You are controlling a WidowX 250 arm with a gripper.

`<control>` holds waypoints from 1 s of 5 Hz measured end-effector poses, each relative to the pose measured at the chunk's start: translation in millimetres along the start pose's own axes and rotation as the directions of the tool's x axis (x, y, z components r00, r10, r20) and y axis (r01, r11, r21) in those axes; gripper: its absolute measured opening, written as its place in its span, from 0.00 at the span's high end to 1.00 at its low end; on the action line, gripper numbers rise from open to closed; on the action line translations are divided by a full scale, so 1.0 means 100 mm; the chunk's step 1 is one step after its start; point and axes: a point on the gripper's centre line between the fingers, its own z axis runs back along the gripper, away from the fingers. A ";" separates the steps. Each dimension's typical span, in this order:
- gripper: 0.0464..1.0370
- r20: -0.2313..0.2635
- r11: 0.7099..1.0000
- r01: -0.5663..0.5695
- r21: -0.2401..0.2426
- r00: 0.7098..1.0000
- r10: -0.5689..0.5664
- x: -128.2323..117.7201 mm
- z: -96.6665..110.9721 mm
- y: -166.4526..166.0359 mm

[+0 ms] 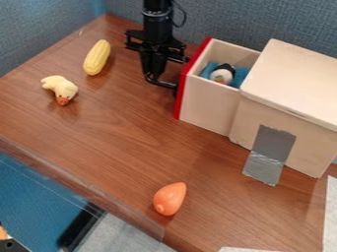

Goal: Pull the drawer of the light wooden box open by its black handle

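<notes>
One open drawer (209, 105) beside the jaws

black arm, thin black cable

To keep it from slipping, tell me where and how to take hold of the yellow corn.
Grip the corn at its middle, coming from above and closing across its long sides. It lies on its side, slimmer across than along, and its rounded ends would probably slip more easily.

Yellow corn cob (97, 57) beside pale-yellow duck toy (61, 89) on wooden surface (125, 142); orange teardrop-shaped toy (170, 199) near edge; blue-grey wall (263, 19) behind.
</notes>
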 end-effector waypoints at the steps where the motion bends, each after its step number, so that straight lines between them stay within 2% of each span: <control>1: 0.88 -0.002 1.000 -0.007 0.005 1.000 0.007 -0.01 0.00 0.10; 2: 0.66 0.006 1.000 0.001 0.003 1.000 -0.001 0.02 0.04 0.11; 3: 0.35 0.008 1.000 0.015 -0.007 1.000 -0.015 0.02 0.05 0.11; 4: 0.08 0.041 0.999 0.035 -0.001 0.999 -0.035 0.09 0.13 0.11; 5: 0.03 0.110 0.998 0.059 0.023 0.992 -0.061 0.15 0.43 0.09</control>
